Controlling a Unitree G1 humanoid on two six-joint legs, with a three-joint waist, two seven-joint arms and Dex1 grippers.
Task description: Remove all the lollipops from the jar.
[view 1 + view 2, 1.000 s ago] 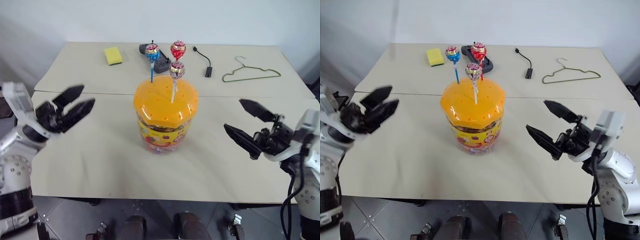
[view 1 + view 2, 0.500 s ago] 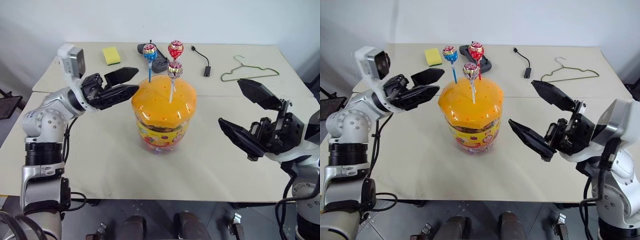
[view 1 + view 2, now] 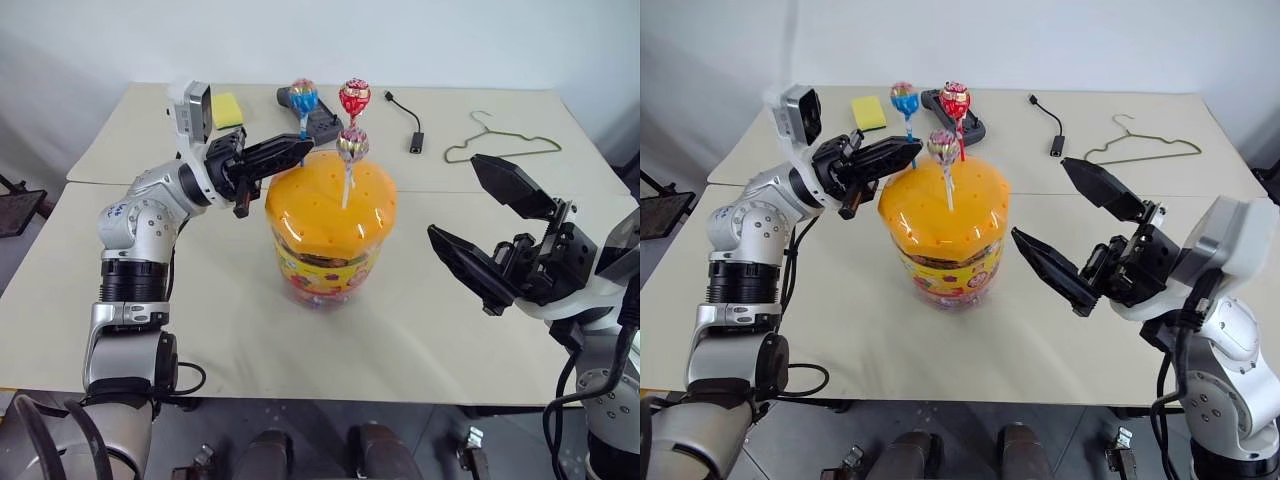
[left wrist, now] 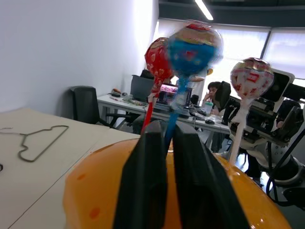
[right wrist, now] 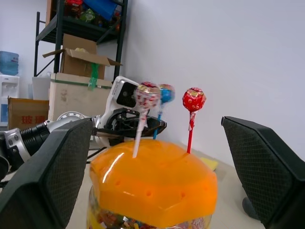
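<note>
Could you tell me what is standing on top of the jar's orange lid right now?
Three lollipops stand in the lid: a blue one whose stick the left end effector has clamped, a red one, and a gold-purple one. Their stick ends are hidden under the lid.

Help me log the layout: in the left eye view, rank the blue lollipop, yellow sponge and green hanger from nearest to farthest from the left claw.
1. Blue lollipop: its stick is between the fingers of the left claw.
2. Yellow sponge: behind the claw, toward the table's far edge.
3. Green hanger: far across the table, on the robot's right.
</note>
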